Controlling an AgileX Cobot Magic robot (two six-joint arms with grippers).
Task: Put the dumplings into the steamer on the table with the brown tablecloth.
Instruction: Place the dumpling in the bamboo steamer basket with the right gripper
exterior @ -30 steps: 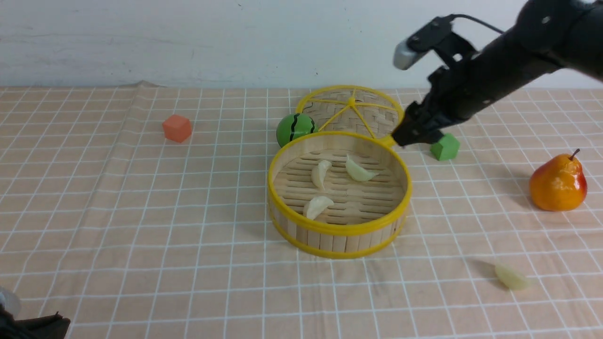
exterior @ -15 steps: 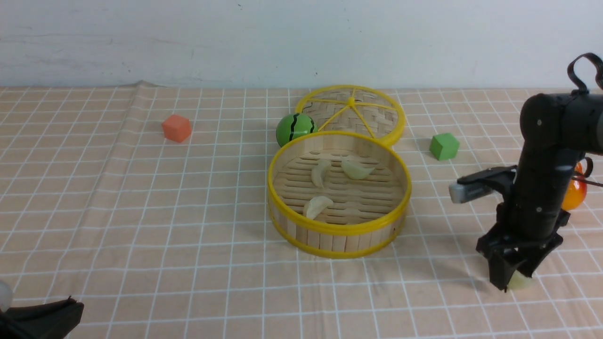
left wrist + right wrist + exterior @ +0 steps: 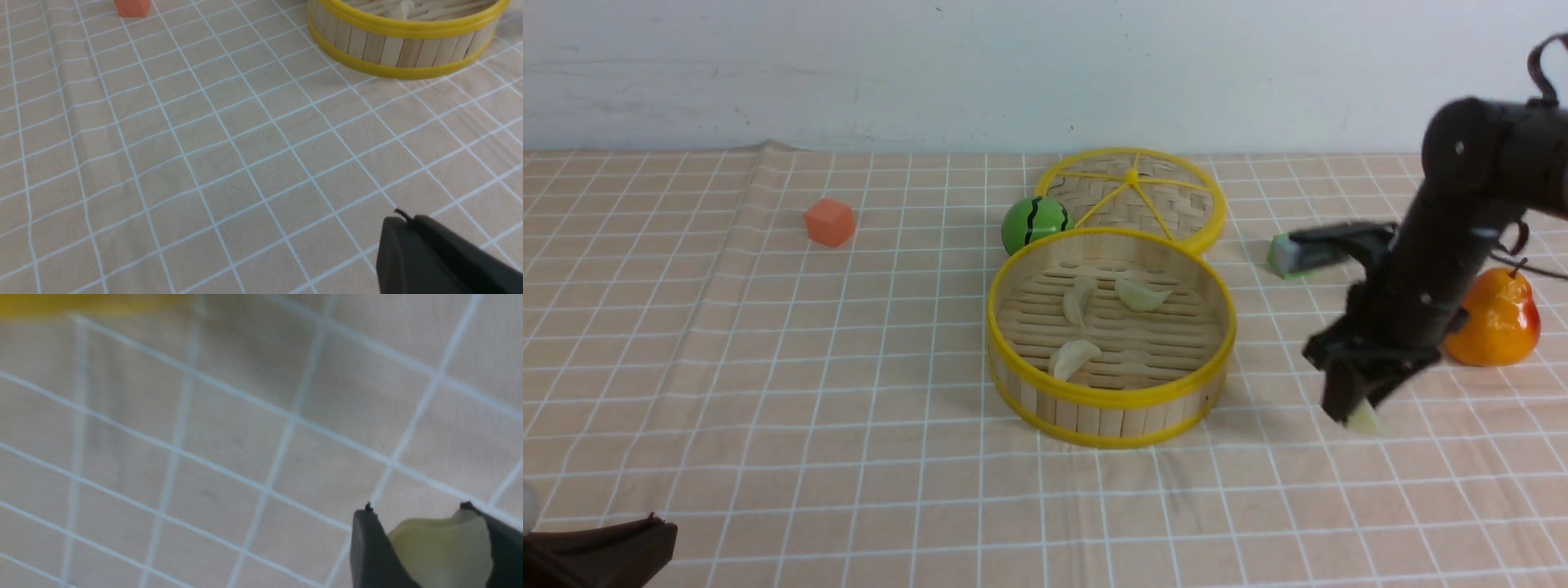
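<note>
The steamer (image 3: 1111,392) stands mid-table on the tan grid cloth, with three dumplings (image 3: 1076,356) on its slatted floor. My right gripper (image 3: 1352,412) is shut on the fourth dumpling (image 3: 1363,420) and holds it above the cloth, right of the steamer. In the right wrist view the pale dumpling (image 3: 441,551) sits squeezed between the two black fingers (image 3: 369,551). My left gripper (image 3: 402,222) is shut and empty, raised at the near left of the table (image 3: 605,555). The steamer's wall (image 3: 392,45) shows in the left wrist view.
The flat woven lid (image 3: 1131,196) leans behind the steamer, next to a green striped ball (image 3: 1036,222). An orange cube (image 3: 830,222) sits at the back left. An orange pear (image 3: 1494,318) and a partly hidden green cube (image 3: 1281,255) lie behind my right arm.
My right gripper dropped from over the steamer's far rim to the dumpling at the near right, shut on it, and now has lifted it toward the steamer. The left arm barely moved.
</note>
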